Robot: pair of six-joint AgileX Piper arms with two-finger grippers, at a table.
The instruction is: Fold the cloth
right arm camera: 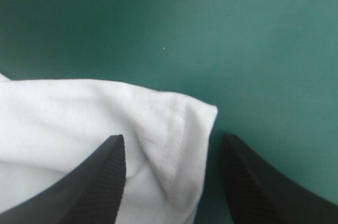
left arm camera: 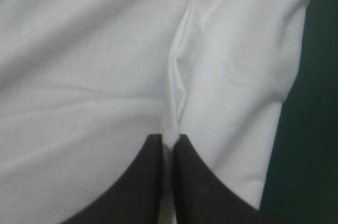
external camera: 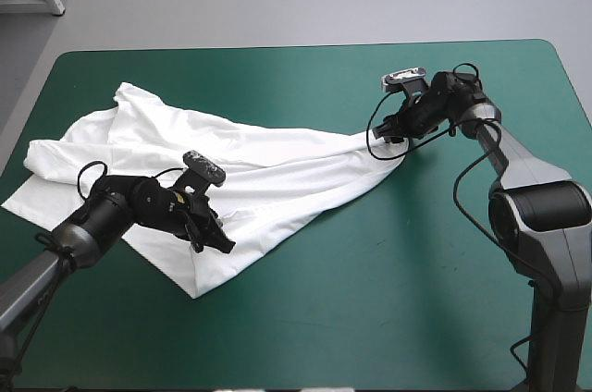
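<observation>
**One white cloth, two claws: one clamped, one apart**

There is a single cloth on the table point(external camera: 398, 300). It is white, and it lies opened out but rumpled, with long creases running across it. Its broad part is at one end. From there the cloth narrows steadily to a thin drawn-out tip at the other end. Bare teal-green cover shows all round the cloth, with the widest stretch beyond the narrow tip and on the near side.

Two arms reach in, each with one claw, and both claws are at the cloth.

The left claw point(external camera: 215, 237) sits on top of the cloth's broad part, close to its near corner. Its two black fingers point(left arm camera: 142, 192) are pressed together, with a thin ridge of white cloth pinched between the tips. A raised fold point(left arm camera: 179, 76) runs on through the cloth straight ahead of that pinch. Cloth fills nearly everything round this claw, and only a strip of teal-green cover shows past the cloth's edge.

The right claw point(external camera: 387, 138) is at the cloth's narrow tip. Its two fingers stand well apart and grip nothing. The corner of the cloth lies between them, its stitched hem point(right arm camera: 177, 129) in plain sight. The cloth reaches one finger, while the other stands just beside the hem over bare cover.
</observation>
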